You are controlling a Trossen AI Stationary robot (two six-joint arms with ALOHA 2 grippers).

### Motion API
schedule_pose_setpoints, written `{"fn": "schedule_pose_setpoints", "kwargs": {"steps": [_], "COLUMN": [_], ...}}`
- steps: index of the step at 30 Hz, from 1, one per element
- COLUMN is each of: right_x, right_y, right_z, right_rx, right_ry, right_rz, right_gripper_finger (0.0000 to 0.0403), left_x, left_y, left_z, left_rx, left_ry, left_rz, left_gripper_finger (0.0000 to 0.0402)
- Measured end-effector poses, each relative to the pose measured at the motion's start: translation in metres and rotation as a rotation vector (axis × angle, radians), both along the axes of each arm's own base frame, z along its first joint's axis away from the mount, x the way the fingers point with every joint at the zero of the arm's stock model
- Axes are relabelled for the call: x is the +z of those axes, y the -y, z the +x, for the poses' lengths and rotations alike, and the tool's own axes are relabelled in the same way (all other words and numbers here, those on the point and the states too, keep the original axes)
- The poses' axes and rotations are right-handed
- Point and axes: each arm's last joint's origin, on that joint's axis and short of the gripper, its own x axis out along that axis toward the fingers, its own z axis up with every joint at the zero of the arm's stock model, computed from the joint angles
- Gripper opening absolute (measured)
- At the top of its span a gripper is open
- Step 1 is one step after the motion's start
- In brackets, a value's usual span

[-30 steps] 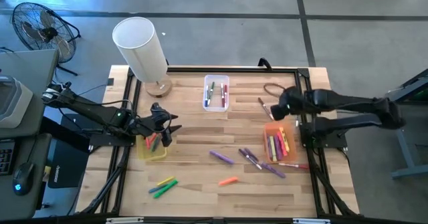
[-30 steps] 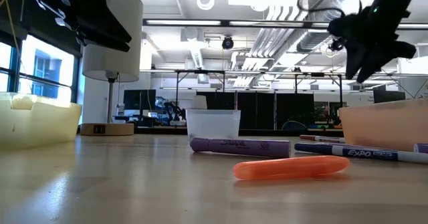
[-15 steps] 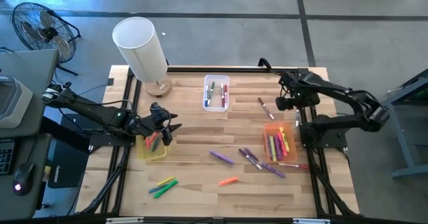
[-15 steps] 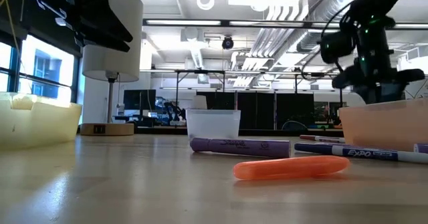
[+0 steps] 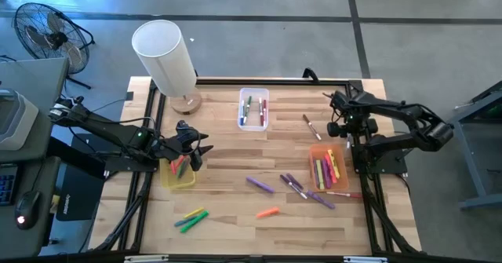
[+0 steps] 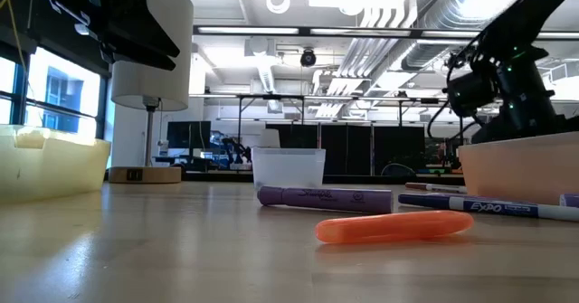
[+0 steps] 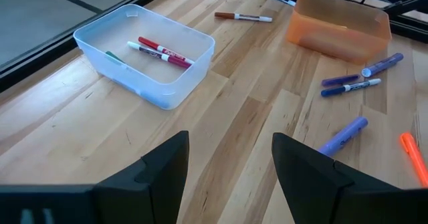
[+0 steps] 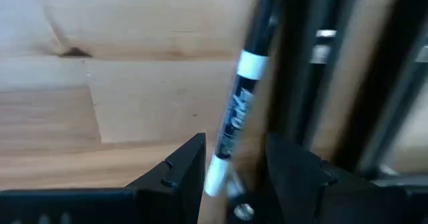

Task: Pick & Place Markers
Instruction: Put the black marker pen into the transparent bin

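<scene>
Moved: right gripper has turned and come down toward the table near its right edge; left arm and every loose pen sit where they were.
Table [image 5: 235, 149]: wooden top fills the middle of the high view, inside a black frame.
Lamp [image 5: 165, 57]: white shade, upper left of the table.
Left gripper [image 5: 194, 155]: hovers at centre left over the yellow bin [image 5: 179, 176], fingers part open, nothing between them.
Right gripper [image 5: 336, 122]: right of centre, low over the table by the frame rail, behind the orange bin [image 5: 325, 167]; fingers stand apart with a dark marker [image 8: 234, 124] between them in the wrist view; I cannot tell whether they grip it.
Clear bin [image 5: 253, 108]: top centre, holding green and red pens.
Markers: purple ones [image 5: 260, 184] lie lower centre beside the orange bin; a green and yellow group [image 5: 190, 218] lies lower left; an orange one [image 5: 267, 213] lies bottom centre; a brown one [image 5: 311, 126] lies upper right; several fill the orange bin.
</scene>
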Motion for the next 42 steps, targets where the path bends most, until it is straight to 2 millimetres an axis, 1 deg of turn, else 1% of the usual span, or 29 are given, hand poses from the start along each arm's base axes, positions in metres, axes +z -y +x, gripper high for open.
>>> {"fn": "schedule_pose_setpoints", "kwargs": {"steps": [5,10,13,18,21,22,26,30,33,36,42], "right_x": [-0.016,-0.018,-0.016,-0.014,-0.014,-0.014,-0.010,0.001,0.009,0.022,0.066], "right_y": [-0.005,-0.005,-0.002,0.001,0.001,0.001,0.001,-0.005,-0.013,-0.021,-0.031], "right_z": [-0.002,-0.002,0.000,0.002,0.001,0.001,0.000,-0.004,-0.008,-0.010,-0.003], "right_rx": [-0.020,-0.026,-0.034,-0.034,-0.001,0.009,0.014,0.004,0.006,-0.007,0.015], "right_ry": [0.054,0.059,0.065,0.074,0.065,0.060,0.069,0.052,0.070,0.107,0.249], "right_rz": [-0.013,-0.033,-0.048,-0.071,-0.079,-0.085,-0.130,-0.200,-0.209,-0.244,-0.376], "right_gripper_finger": [0.0146,0.0139,0.0115,0.0052,0.0021,0.0016,0.0020,0.0033,0.0026,0.0019,0.0026], "left_x": [0.000,0.000,0.000,0.000,0.000,0.000,0.000,0.000,0.001,0.004,0.004], "left_y": [0.000,0.000,0.000,0.000,0.000,0.000,0.000,0.000,0.000,0.000,0.001], "left_z": [0.000,0.000,0.000,0.000,0.000,0.000,0.000,0.000,0.001,0.002,0.003], "left_rx": [0.000,0.000,0.000,0.000,0.000,0.000,-0.003,-0.007,-0.010,0.000,-0.006], "left_ry": [0.000,0.000,0.000,0.000,0.000,0.000,0.000,-0.003,0.002,0.033,0.033], "left_rz": [0.000,0.000,0.000,0.000,-0.001,-0.001,-0.002,0.003,0.023,0.023,0.037], "left_gripper_finger": [0.0211,0.0211,0.0211,0.0211,0.0211,0.0211,0.0211,0.0211,0.0211,0.0211,0.0211]}}
